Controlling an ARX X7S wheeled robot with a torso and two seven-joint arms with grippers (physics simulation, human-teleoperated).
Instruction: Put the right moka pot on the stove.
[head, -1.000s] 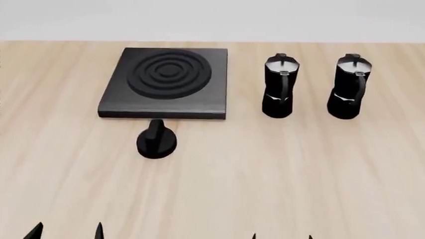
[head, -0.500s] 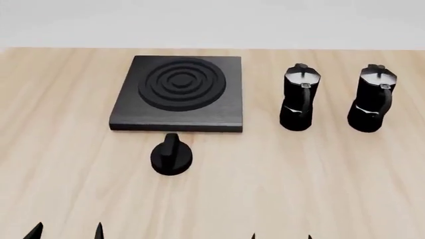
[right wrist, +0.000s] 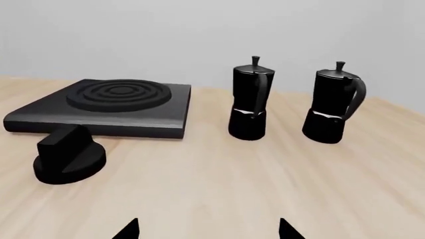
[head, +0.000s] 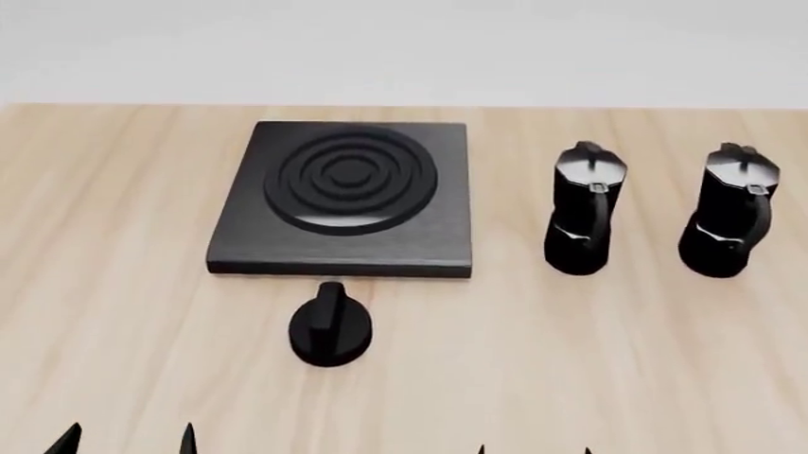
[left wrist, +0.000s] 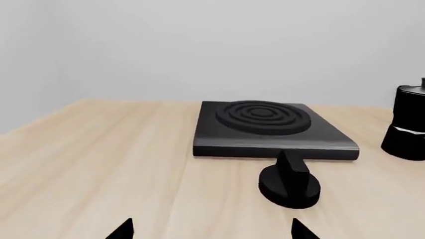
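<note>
Black right moka pot upright | second pot between it and stove | both hands spread, empty

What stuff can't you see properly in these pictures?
- Both tools: head view shows only dark fingertips, left tool, right tool, cut by the bottom edge; arms hidden.
- Left wrist view: one moka pot is cut by the picture's edge; the right moka pot is out of frame.
- Pot contents: lids closed in every view.
- Stove underside and the knob marking: hidden or too dark.
</note>
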